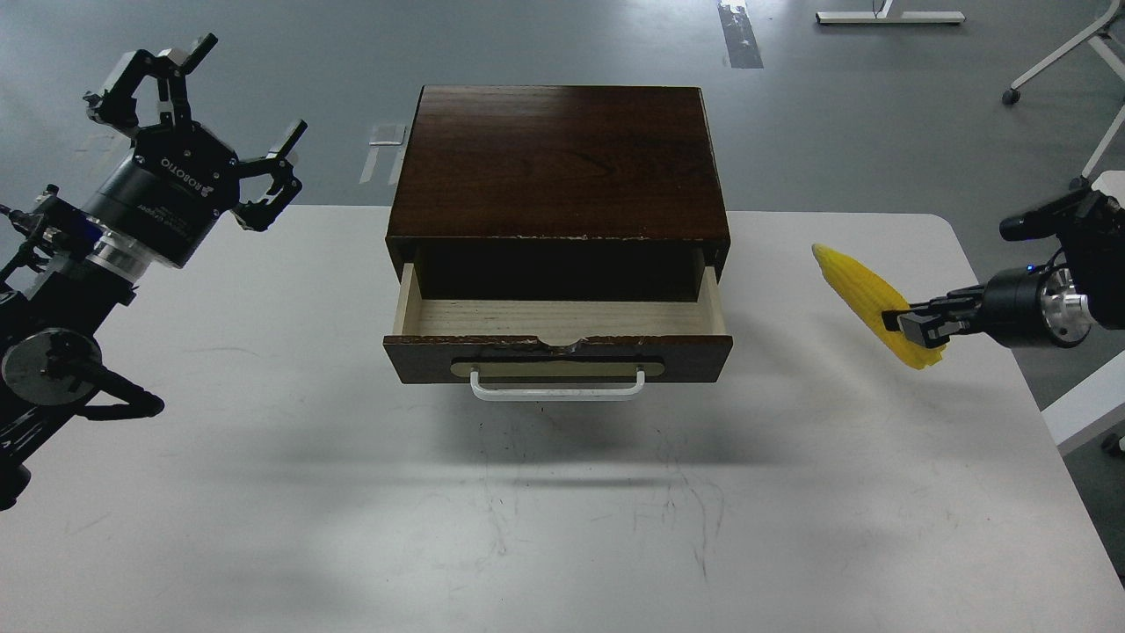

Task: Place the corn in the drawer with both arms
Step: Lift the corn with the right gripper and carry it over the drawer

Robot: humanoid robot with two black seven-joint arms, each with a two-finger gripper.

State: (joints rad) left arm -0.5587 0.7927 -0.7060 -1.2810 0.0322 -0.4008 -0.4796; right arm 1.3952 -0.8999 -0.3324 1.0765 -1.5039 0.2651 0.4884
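The yellow corn (857, 288) is held up off the white table (264, 492), right of the drawer, its pointed tip up and to the left. My right gripper (916, 329) is shut on the corn's thick lower end. The drawer (557, 338) of the dark wood box (559, 163) stands pulled open, its pale inside empty, white handle (557, 388) at the front. My left gripper (200, 112) is open and empty, raised above the table's far left corner, well away from the drawer.
Chair legs with castors (1063, 79) stand on the grey floor at the far right. A white surface edge (1085, 404) lies beyond the table's right side. Strips of tape (387, 145) mark the floor behind the box.
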